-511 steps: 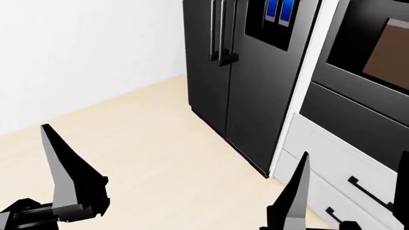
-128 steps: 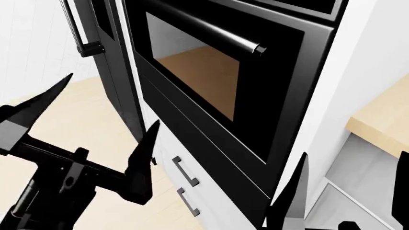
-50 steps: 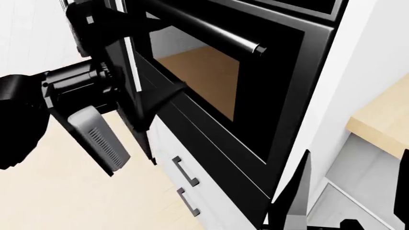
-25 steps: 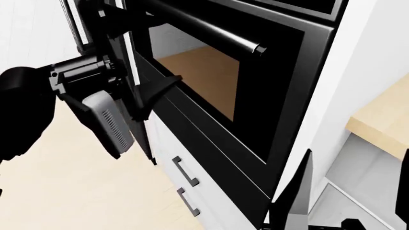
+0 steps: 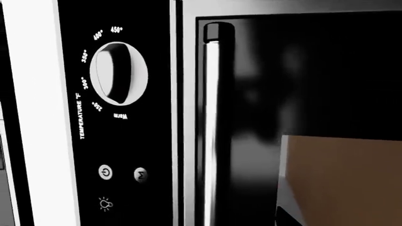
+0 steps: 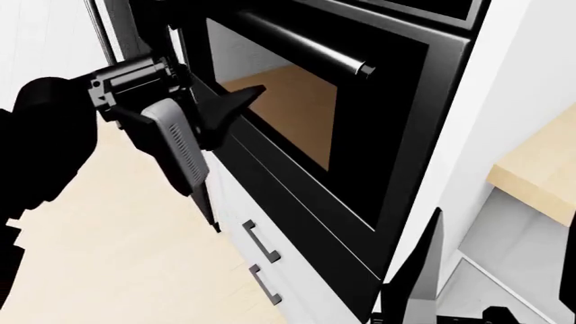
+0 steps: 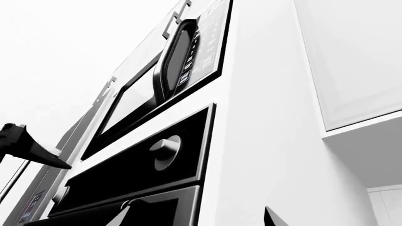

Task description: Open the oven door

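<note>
oven door (image 6: 297, 128) shut | left hand (image 6: 236, 101) grip unclear | right hand (image 6: 423, 270) cropped, spread

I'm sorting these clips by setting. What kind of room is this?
Most likely a simulated home kitchen: a built-in oven door with a bar handle, a temperature dial, and white drawers beneath.

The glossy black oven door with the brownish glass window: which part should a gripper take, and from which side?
Take the long silver bar handle along the top edge of the oven door, coming from the front with the fingers above and below it. The bar stands off the panel on end posts, so fingers probably fit behind it.
</note>
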Tool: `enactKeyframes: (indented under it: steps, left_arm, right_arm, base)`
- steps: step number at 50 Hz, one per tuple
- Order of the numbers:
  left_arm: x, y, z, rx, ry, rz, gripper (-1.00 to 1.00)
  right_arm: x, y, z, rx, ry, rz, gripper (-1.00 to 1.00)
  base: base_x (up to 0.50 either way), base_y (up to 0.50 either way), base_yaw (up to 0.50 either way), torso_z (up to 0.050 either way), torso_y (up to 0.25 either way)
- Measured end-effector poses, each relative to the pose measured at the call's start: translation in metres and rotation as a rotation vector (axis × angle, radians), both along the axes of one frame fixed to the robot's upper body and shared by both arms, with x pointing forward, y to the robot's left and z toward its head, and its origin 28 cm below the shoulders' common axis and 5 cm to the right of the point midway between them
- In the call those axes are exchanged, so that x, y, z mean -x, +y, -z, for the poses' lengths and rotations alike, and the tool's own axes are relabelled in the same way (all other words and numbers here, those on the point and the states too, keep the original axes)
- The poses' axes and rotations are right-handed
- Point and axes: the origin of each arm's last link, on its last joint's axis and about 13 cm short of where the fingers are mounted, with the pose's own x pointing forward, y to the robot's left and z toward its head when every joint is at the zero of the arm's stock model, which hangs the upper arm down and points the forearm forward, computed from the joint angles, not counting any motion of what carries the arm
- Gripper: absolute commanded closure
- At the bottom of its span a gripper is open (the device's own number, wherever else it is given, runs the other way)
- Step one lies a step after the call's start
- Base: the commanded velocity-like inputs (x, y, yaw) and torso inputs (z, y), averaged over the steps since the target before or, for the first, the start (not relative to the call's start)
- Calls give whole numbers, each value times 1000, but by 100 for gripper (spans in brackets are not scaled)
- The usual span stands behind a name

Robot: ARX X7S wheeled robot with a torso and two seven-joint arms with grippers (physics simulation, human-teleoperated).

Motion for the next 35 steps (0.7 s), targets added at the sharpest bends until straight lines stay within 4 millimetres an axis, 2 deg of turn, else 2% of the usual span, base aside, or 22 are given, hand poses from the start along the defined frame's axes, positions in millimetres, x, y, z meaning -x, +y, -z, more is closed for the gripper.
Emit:
enactKeyframes:
  steps: [18,35]
  left_arm:
    - [-9,-13,-1,19,6,0,-100]
    - [-18,-19,2,-40,7,-10,-100]
  right_arm:
    - [0,-1,-1,-3,-2,5,-100]
    - [-1,-2,-1,0,-3,10,-100]
  base:
    - [0,0,0,0,0]
    - [0,0,0,0,0]
